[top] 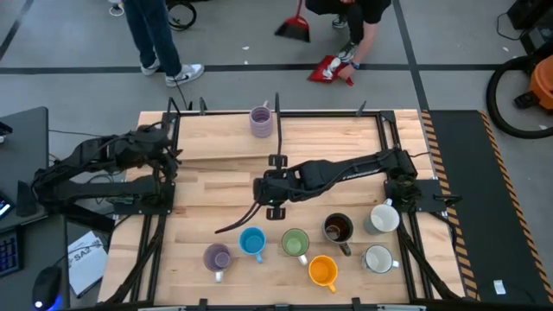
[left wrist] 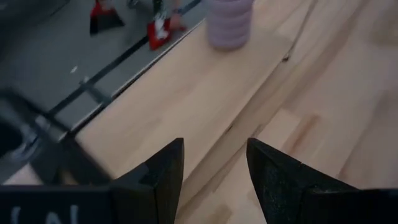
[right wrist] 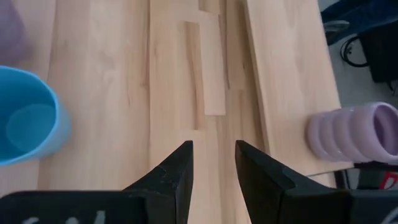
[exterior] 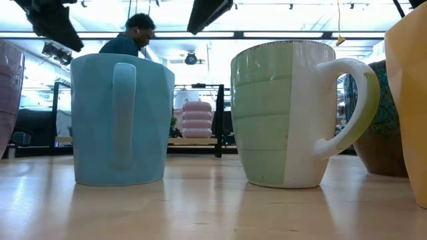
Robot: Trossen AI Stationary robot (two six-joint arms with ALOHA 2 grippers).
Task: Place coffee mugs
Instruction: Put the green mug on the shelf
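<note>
High view: eight coffee mugs on the wooden desk point(top: 216, 194). One lilac ribbed mug point(top: 261, 121) upright on the raised plank at the far edge, well apart from the rest. Seven grouped along the near side: second lilac mug point(top: 216, 257) farthest left, then blue mug point(top: 251, 242), green mug point(top: 295, 243), orange mug point(top: 322, 271) nearest the front edge, dark brown mug point(top: 338, 228), and two white mugs, one point(top: 383, 218) beside the right arm's base, the other point(top: 377, 258) just in front of it.

Right hand point(top: 270, 197) stretched over mid-desk, above bare wood just behind the blue and green mugs, touching none. Right wrist view: both dark fingers point(right wrist: 177, 174) parted with wood showing in the gap, nothing between them; blue mug point(right wrist: 28, 124) off to one side, ribbed lilac mug point(right wrist: 354, 132) lying across the other side of the picture.

Left hand point(top: 171, 151) drawn back at the far left corner of the desk, near the plank's end. Left wrist view: fingers point(left wrist: 165, 171) spread apart, empty, plank edge beneath, lilac ribbed mug point(left wrist: 229, 23) farther along it.

Low view: blue mug point(exterior: 120, 120) and green mug point(exterior: 283, 113) upright side by side, handle of the green one turned right; lilac ribbed mug point(exterior: 197, 120) small in the distance between them.

Beyond the desk: two people on the grey floor, a red broom point(top: 295, 26), a red dustpan point(top: 331, 69).
</note>
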